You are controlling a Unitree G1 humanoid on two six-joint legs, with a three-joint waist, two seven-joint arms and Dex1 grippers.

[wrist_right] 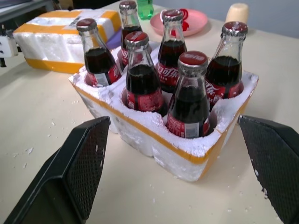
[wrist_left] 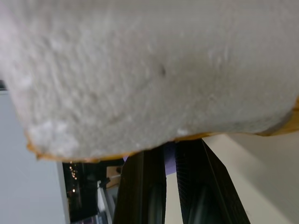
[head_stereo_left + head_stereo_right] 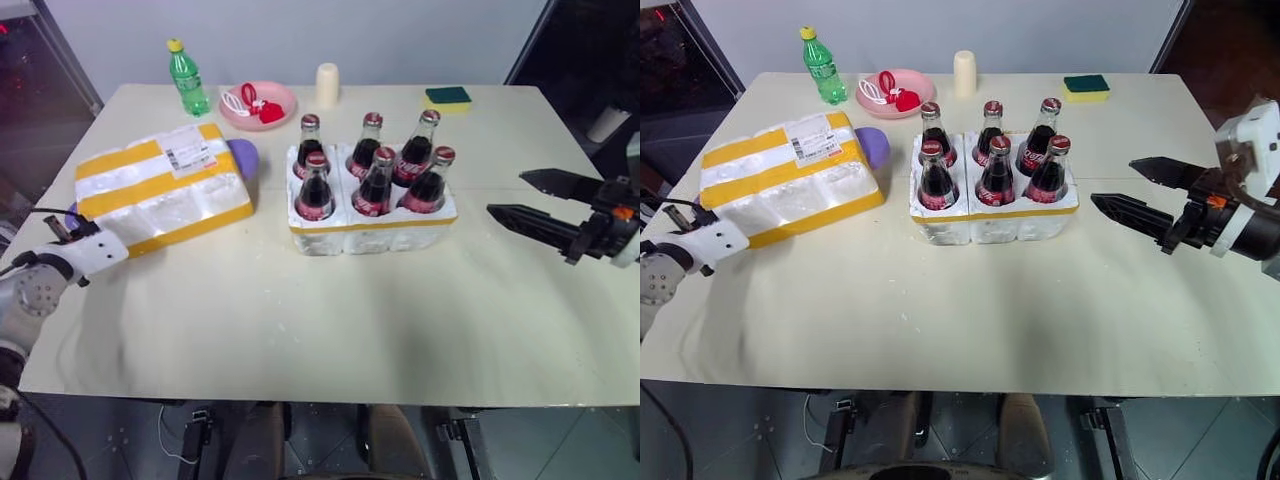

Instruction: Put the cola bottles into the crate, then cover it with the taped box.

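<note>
Left eye view: a cream table (image 3: 330, 320) holds the crate (image 3: 372, 228) at its centre, all six wells filled with upright cola bottles (image 3: 375, 183). The taped box (image 3: 160, 188) lies well to its left, uncovered crate still waiting. Being foam, the box looks light, stiff, crumbly; gripping it by opposite side walls seems safest. The left gripper (image 3: 62, 228), fingers pressed together, sits at the box's near corner. The right gripper (image 3: 530, 200) hangs spread wide beside the crate, holding nothing.
</note>
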